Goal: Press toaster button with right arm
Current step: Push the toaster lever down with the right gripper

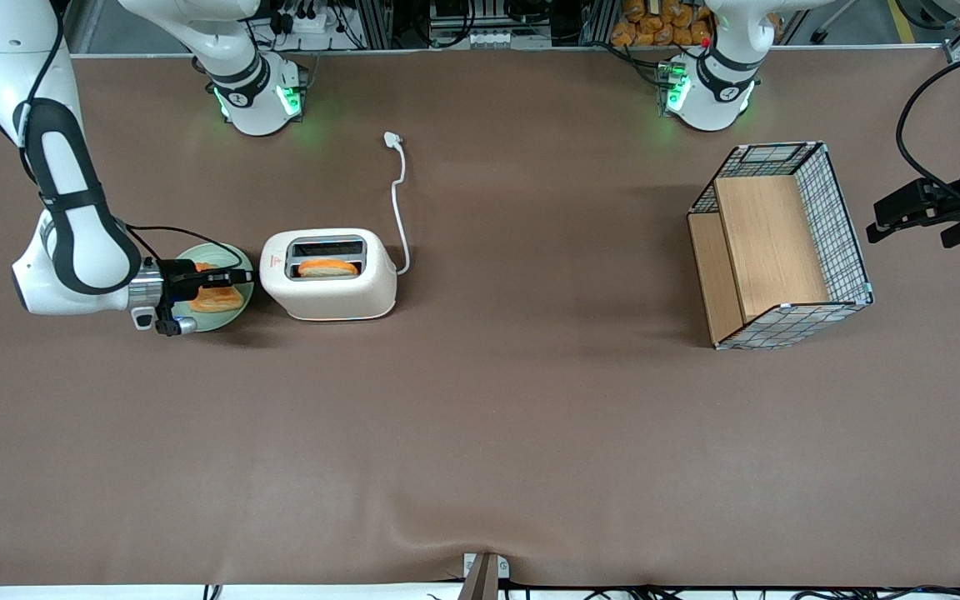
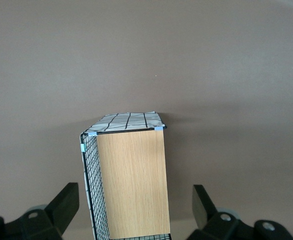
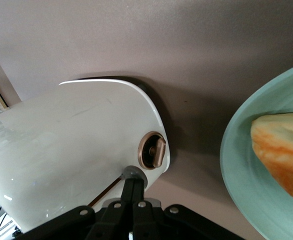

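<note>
The cream-white toaster [image 1: 330, 279] stands on the brown table, with a slice of toast [image 1: 327, 267] in its slot. My right arm's gripper [image 1: 240, 275] is low over the green plate, at the toaster's end face toward the working arm's end of the table. In the right wrist view the gripper [image 3: 133, 183] is shut. Its joined fingertips touch the small grey toaster button [image 3: 134, 173] on the toaster [image 3: 76, 150], just by a bronze round dial [image 3: 153, 150]. The button is hidden in the front view.
A green plate [image 1: 228, 320] with a slice of toast [image 1: 215, 298] lies under the gripper; it also shows in the right wrist view [image 3: 241, 165]. The white cord [image 1: 399, 200] trails away from the camera. A wire basket with wooden panels [image 1: 780, 242] stands toward the parked arm's end.
</note>
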